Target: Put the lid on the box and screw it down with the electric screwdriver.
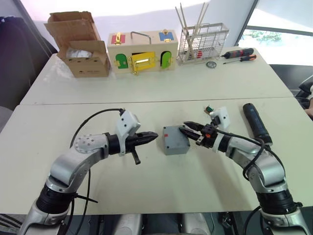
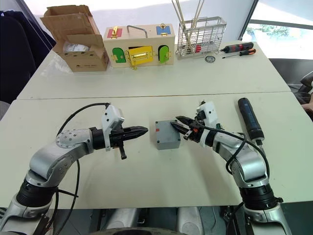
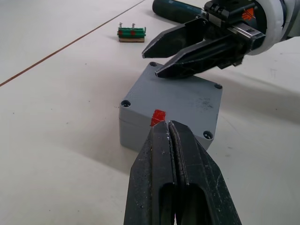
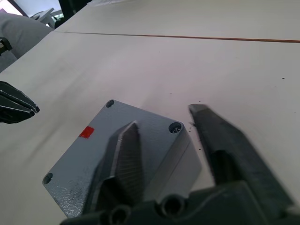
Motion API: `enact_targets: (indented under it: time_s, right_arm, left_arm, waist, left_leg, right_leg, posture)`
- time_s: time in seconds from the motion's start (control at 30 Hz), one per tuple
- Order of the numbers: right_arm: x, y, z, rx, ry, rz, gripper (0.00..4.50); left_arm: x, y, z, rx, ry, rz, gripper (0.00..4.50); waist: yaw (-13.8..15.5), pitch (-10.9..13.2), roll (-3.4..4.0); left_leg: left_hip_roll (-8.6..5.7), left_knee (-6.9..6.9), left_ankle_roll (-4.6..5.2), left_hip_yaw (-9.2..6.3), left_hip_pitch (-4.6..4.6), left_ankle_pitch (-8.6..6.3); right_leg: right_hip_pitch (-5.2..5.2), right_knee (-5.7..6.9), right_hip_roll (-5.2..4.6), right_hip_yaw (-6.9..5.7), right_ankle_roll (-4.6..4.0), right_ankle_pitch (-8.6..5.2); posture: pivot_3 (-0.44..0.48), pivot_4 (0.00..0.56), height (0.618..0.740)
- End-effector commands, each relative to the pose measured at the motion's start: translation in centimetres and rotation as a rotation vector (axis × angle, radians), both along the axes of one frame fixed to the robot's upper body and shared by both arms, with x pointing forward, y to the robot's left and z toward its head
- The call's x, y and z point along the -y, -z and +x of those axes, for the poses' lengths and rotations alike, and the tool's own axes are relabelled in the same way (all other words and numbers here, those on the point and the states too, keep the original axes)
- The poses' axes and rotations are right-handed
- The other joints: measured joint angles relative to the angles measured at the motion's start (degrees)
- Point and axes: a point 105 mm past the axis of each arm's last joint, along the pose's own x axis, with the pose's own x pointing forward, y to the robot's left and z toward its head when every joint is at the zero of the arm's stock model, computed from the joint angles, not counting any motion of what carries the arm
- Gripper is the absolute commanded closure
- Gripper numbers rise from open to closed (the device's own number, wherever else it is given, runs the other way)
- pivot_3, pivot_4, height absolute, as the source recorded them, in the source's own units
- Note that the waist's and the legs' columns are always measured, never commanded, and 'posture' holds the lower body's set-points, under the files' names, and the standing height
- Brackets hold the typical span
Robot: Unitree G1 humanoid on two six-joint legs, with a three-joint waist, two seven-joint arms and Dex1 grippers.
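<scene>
A: What do we have, largest first?

B: We see a white tabletop (image 1: pixel 146 191) with a seam running across it. On its far half stand an open cardboard box (image 1: pixel 80 44) at the left, a wooden box with coloured doors (image 1: pixel 142 50) beside it, then a wire rack (image 1: pixel 202 43) holding pale sticks. Two hand screwdrivers (image 1: pixel 239 55) lie at the far right.

A: And the task's things?

B: The electric screwdriver (image 1: pixel 256 122) lies flat on the near half, at the right, well apart from the box. The box (image 1: pixel 175 140) sits near the middle between our two arms. The lid (image 3: pixel 180 96) is on top of it, a screw hole showing at each corner, and a small red mark (image 3: pixel 157 117) faces the left arm.

A: Our tools?

B: The right tool (image 1: pixel 190 131) hovers over the right part of the lid with its fingers spread apart, one over the lid, the other past its right edge. We cannot tell whether either touches. The left tool (image 1: pixel 153 136) points at the box from the left, just short of it, its fingers pressed together on nothing.

A: Anything smaller?

B: A small green block (image 3: pixel 131 33) with two screws standing in it lies just beyond the box, right of it.
</scene>
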Motion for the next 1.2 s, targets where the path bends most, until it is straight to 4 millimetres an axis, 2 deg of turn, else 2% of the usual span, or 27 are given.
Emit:
enact_targets:
  time_s: [0.03,0.1,0.27,0.33,0.4,0.47,0.5,0.57,0.63,0.7,0.9,1.07,1.2]
  right_arm:
    - [0.5,-1.6,0.0,0.056,-0.005,-0.010,0.62]
    - [1.1,-2.1,-0.1,0.064,-0.002,-0.027,0.01]
    - [3.5,-4.5,-0.5,0.098,0.029,-0.051,0.01]
    - [6.0,-6.9,0.1,0.134,0.103,-0.063,0.01]
    - [9.5,-9.1,0.6,0.119,0.198,-0.119,0.01]
    - [12.7,-9.5,0.8,0.036,0.287,-0.218,0.01]
    - [14.2,-9.6,0.8,-0.012,0.333,-0.259,0.01]
    - [16.7,-9.0,-0.2,-0.233,0.384,-0.278,0.01]
    - [18.1,-8.1,-1.5,-0.413,0.413,-0.281,0.01]
    - [19.5,-7.4,-2.0,-0.511,0.451,-0.303,0.01]
    - [20.8,-6.2,-1.7,-0.642,0.443,-0.312,0.01]
    - [23.0,-4.6,0.2,-0.675,0.489,-0.431,0.01]
    - [24.1,-4.2,1.2,-0.710,0.482,-0.510,0.01]
  left_arm:
    - [0.3,-0.7,-0.3,0.046,0.014,-0.008,4.50]
    - [0.6,-1.0,-0.2,0.054,0.028,-0.014,4.50]
    - [1.9,-2.4,-0.4,0.078,0.089,-0.063,4.50]
    - [2.7,-3.0,-0.7,0.094,0.130,-0.073,4.50]
    - [3.7,-3.3,-1.4,0.098,0.193,-0.079,4.50]
    - [4.5,-3.1,-2.2,0.094,0.249,-0.066,4.50]
    - [4.8,-3.0,-2.5,0.094,0.272,-0.057,4.50]
    - [5.4,-2.5,-2.9,0.105,0.307,-0.036,4.50]
    - [5.8,-2.1,-2.9,0.118,0.312,-0.018,4.50]
    - [6.0,-1.7,-2.9,0.117,0.312,-0.014,4.50]
    - [6.8,-1.6,-3.6,0.134,0.315,-0.032,4.50]
    - [7.0,-1.8,-3.9,0.148,0.287,-0.050,4.50]
    - [7.0,-1.6,-4.0,0.146,0.258,-0.055,4.50]
  waist:
    - [0.0,0.0,0.00]
    - [0.1,0.0,0.00]
    - [0.1,0.0,-0.01]
    - [0.1,0.0,0.00]
    - [0.1,0.0,0.02]
    - [0.2,0.0,0.03]
    - [0.2,0.0,-0.01]
    - [0.0,0.0,0.00]
    - [0.0,0.0,0.01]
    - [-0.2,0.0,0.01]
    - [-0.5,0.1,0.08]
    - [-0.4,0.1,0.05]
    - [-0.4,0.1,0.14]
  left_leg:
    - [0.00,0.00,0.00,0.00,0.00,0.00]
    - [0.00,0.00,0.03,0.00,0.00,-0.02]
    - [0.00,0.00,0.04,0.00,-0.02,-0.02]
    - [0.00,0.01,0.04,0.00,-0.02,-0.02]
    - [-0.01,0.01,0.05,0.05,-0.02,-0.03]
    - [-0.01,0.02,0.05,0.07,-0.04,-0.03]
    - [-0.01,0.02,0.08,0.05,-0.06,-0.04]
    - [0.00,-0.01,0.12,0.06,-0.06,-0.07]
    - [0.02,-0.03,0.15,0.10,-0.07,-0.08]
    - [0.07,-0.03,0.16,0.13,-0.07,-0.09]
    - [0.07,-0.01,0.32,0.35,-0.07,-0.18]
    - [0.02,0.03,0.34,0.42,-0.10,-0.19]
    - [0.00,0.04,0.03,0.51,-0.08,-0.03]
  right_leg:
    - [0.00,0.00,0.00,0.00,0.00,0.00]
    - [0.00,0.00,0.00,0.00,0.00,0.00]
    - [0.01,-0.03,-0.01,0.00,0.00,0.00]
    - [0.02,-0.04,0.00,0.00,0.00,0.00]
    - [0.02,-0.05,-0.01,0.02,0.00,0.00]
    - [0.02,-0.06,-0.03,0.02,0.00,0.00]
    - [0.03,-0.09,-0.03,0.00,0.00,0.00]
    - [0.07,-0.23,0.00,-0.04,-0.01,0.00]
    - [0.10,-0.32,0.00,-0.03,-0.01,0.00]
    - [0.11,-0.36,0.00,-0.01,-0.01,0.00]
    - [0.09,-0.49,-0.03,0.09,0.01,0.01]
    - [0.08,-0.55,-0.05,0.11,0.03,0.02]
    - [0.06,-0.55,-0.05,0.15,0.03,0.03]
  posture:
    - [0.000,0.150,0.734]
    - [0.000,0.150,0.734]
    - [0.000,0.150,0.734]
    - [0.000,0.150,0.734]
    - [0.000,0.150,0.734]
    - [0.000,0.150,0.734]
    - [0.000,0.150,0.734]
    - [0.000,0.150,0.734]
    - [0.000,0.150,0.734]
    - [0.000,0.150,0.734]
    - [0.000,0.150,0.734]
    - [0.000,0.150,0.734]
    - [0.000,0.150,0.734]
